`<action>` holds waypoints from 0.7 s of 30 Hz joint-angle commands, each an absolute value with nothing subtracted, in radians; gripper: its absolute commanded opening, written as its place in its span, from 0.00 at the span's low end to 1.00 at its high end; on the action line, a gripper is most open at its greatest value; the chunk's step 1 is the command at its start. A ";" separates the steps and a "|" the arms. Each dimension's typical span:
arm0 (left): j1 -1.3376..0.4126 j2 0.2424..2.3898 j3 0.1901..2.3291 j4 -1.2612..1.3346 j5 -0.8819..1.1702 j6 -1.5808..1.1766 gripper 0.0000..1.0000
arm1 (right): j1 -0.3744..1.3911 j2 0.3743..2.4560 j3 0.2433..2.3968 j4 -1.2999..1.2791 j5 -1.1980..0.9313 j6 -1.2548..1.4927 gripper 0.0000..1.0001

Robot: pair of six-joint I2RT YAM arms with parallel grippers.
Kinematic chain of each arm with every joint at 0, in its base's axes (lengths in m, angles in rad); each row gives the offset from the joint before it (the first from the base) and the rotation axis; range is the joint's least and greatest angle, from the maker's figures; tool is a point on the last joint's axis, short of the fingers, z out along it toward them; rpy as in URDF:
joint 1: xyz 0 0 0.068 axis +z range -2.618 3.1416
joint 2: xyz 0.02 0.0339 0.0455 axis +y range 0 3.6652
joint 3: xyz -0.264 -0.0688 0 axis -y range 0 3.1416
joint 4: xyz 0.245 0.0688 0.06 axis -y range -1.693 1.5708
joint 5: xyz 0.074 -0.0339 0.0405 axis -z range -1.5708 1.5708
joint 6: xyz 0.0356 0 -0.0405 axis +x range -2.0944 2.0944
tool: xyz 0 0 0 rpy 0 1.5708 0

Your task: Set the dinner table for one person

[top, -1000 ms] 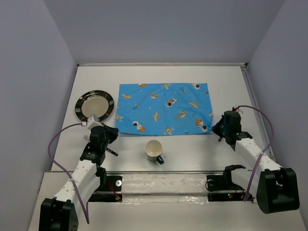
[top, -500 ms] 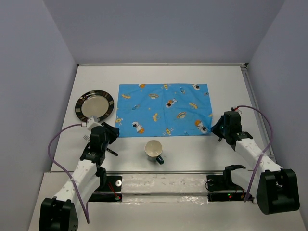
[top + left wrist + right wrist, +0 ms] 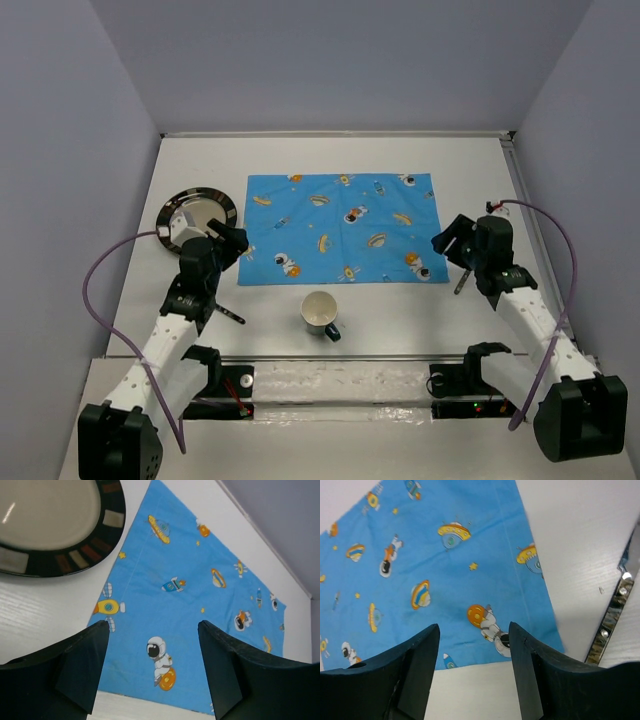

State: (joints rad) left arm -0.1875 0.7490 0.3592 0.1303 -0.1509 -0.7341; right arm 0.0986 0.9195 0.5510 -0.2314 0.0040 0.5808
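The placemat (image 3: 340, 228) is bright blue, printed with white astronauts, orange planets, yellow saucers and small rockets. Left of it, the plate (image 3: 75, 562) has a cream centre and a black rim with brown, tan and grey squares. On the placemat's near side, the mug (image 3: 319, 312) is cream with a dark handle. The dinner table (image 3: 400, 310) is matte white.

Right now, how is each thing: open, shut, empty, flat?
Placemat, spread flat.
Plate, right way up, empty.
Cup, upright, looks empty.
Metal utensil, lying flat.
Left tool, open, holding nothing.
Right tool, open, holding nothing.
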 commanded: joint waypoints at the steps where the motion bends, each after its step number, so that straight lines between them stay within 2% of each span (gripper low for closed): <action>1: -0.172 0.796 0.416 0.219 -0.201 -0.759 0.82 | 0.104 0.920 0.632 -0.173 -0.054 0.560 0.61; 6: -0.068 0.919 0.410 0.305 -0.158 -0.819 0.82 | 0.124 0.982 0.614 -0.088 -0.104 0.587 0.49; 7: -0.045 0.948 0.408 0.327 -0.134 -0.837 0.82 | 0.124 1.003 0.592 -0.057 -0.112 0.595 0.30; 8: -0.008 0.959 0.405 0.339 -0.118 -0.845 0.81 | 0.133 1.011 0.581 -0.046 -0.136 0.598 0.18; 9: 0.029 0.966 0.403 0.345 -0.120 -0.850 0.81 | 0.133 1.018 0.572 -0.035 -0.147 0.601 0.10; 10: 0.046 0.974 0.403 0.350 -0.120 -0.851 0.81 | 0.133 1.025 0.562 -0.025 -0.155 0.601 0.06; 15: 0.146 1.015 0.391 0.365 -0.155 -0.876 0.80 | 0.155 1.034 0.520 0.055 -0.204 0.589 0.05; 21: 0.193 1.163 0.406 0.426 -0.141 -0.942 0.77 | 0.215 1.077 0.541 0.084 -0.268 0.574 0.17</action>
State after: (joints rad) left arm 0.1688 1.0779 0.3897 0.3454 -0.1402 -0.8791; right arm 0.1833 1.0473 0.5159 -0.0097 -0.1925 0.5911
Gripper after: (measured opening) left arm 0.781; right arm 0.142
